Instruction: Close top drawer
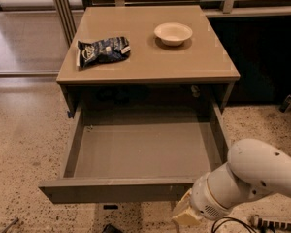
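Note:
The top drawer is pulled far out of the grey-brown cabinet and its tray is empty. Its flat front panel faces me along the bottom of the view. My gripper sits low at the bottom right, just in front of the right part of the drawer front, at the end of the white arm. Its cream-coloured fingers show; they are shut.
On the cabinet top lie a dark blue chip bag at the left and a white bowl at the right. Speckled floor surrounds the cabinet. Cables lie on the floor at the bottom right. A dark wall panel stands to the right.

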